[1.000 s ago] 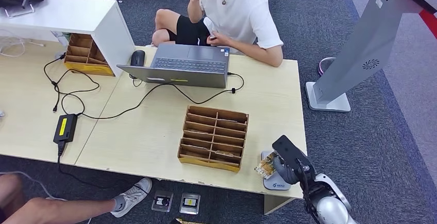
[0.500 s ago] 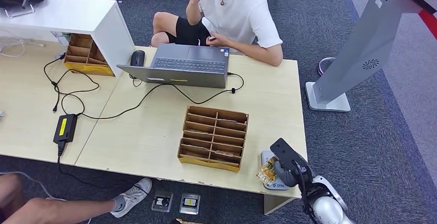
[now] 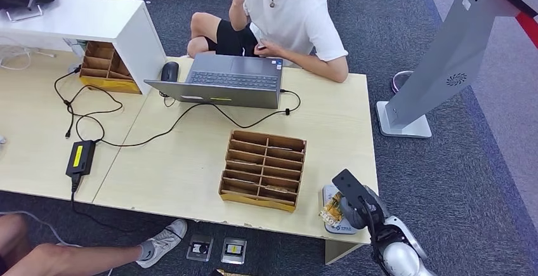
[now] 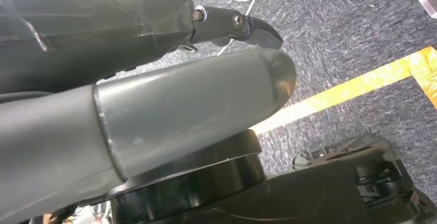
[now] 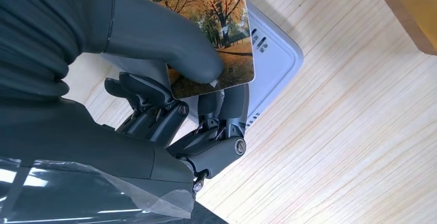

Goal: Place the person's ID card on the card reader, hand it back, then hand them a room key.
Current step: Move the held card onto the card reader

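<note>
My right hand (image 3: 356, 207) pinches the ID card (image 3: 331, 210), a card printed with autumn trees, at the table's near right corner. In the right wrist view the thumb (image 5: 170, 38) presses the ID card (image 5: 221, 33) against the fingers beneath it, just above the white card reader (image 5: 275, 62). The card reader (image 3: 339, 226) lies flat on the wood beside the cardboard key organizer (image 3: 263, 169). The person (image 3: 288, 16) sits across the table behind a laptop. My left hand (image 4: 154, 110) hangs over the carpet floor holding nothing; its thumb and a dark finger lie close together.
An open laptop (image 3: 231, 79) and a mouse (image 3: 169, 71) sit at the far edge, with black cables and a power brick (image 3: 80, 157) to the left. A grey kiosk stand (image 3: 438, 66) rises right of the table. Another person's shoe (image 3: 162, 243) lies below the near edge.
My right hand has shifted slightly with the card, which now hangs lower and closer over the reader than a second ago. The person leaned a little.
</note>
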`<control>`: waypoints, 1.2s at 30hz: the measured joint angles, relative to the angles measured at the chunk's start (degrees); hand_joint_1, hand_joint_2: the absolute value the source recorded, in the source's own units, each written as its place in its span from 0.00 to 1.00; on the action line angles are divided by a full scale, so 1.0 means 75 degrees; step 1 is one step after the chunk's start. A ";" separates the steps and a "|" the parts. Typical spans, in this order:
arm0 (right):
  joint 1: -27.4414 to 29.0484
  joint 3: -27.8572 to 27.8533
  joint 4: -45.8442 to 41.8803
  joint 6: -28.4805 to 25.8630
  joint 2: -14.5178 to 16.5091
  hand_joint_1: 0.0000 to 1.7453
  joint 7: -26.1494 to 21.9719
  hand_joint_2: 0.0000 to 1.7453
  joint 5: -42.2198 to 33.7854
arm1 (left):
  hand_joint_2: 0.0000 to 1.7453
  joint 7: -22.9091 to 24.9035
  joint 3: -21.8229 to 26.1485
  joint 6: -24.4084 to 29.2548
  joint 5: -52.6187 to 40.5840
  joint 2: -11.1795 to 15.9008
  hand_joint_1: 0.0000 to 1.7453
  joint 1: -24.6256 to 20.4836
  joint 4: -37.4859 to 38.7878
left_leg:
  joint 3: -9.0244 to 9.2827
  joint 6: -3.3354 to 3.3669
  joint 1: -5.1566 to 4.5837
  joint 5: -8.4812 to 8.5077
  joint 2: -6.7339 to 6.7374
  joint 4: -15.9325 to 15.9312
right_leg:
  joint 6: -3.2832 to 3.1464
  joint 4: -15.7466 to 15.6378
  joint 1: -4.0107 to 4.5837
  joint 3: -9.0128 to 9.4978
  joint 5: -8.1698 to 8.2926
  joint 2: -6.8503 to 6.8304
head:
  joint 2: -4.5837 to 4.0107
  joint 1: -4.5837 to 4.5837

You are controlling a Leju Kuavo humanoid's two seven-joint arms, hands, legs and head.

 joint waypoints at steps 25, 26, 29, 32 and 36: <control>0.0013 -0.0006 0.0020 -0.0218 0.0034 1.00 0.0245 1.00 0.0543 | 0.00 0.0008 0.0003 -0.0023 0.0003 0.0003 0.00 0.0001 0.0000 | 0.0000 0.0000 0.0000 0.0000 0.0000 0.0000 | 0.0000 0.0000 0.0000 0.0000 0.0000 0.0000 | -0.0001 0.0000; 0.0013 -0.0007 0.0020 -0.0218 0.0035 1.00 0.0244 1.00 0.0544 | 0.00 0.0008 0.0003 -0.0024 0.0003 0.0003 0.00 0.0001 0.0000 | 0.0000 0.0000 0.0000 0.0000 0.0000 0.0000 | 0.0000 0.0000 0.0000 0.0000 0.0000 0.0000 | -0.0001 0.0000; 0.0013 -0.0008 0.0020 -0.0237 0.0036 1.00 0.0238 1.00 0.0557 | 0.00 0.0008 0.0003 -0.0030 0.0003 0.0003 0.00 0.0001 0.0000 | 0.0000 0.0000 0.0000 0.0000 0.0000 0.0000 | 0.0000 0.0000 0.0000 0.0000 0.0000 0.0000 | 0.0000 0.0000; 0.0018 -0.0009 0.0020 -0.0357 0.0036 1.00 0.0217 1.00 0.0681 | 0.00 0.0008 0.0003 -0.0039 0.0000 0.0003 0.00 0.0001 0.0000 | -0.0001 0.0000 0.0000 0.0000 0.0000 0.0000 | 0.0000 0.0000 0.0000 0.0000 0.0000 0.0000 | -0.0001 0.0000; 0.0024 -0.0013 0.0020 -0.0556 0.0034 1.00 0.0180 1.00 0.0869 | 0.00 0.0008 0.0003 -0.0052 -0.0007 0.0003 0.00 0.0002 0.0000 | -0.0001 0.0000 0.0000 0.0000 0.0000 0.0000 | 0.0000 0.0000 0.0000 -0.0001 0.0000 0.0000 | 0.0000 0.0000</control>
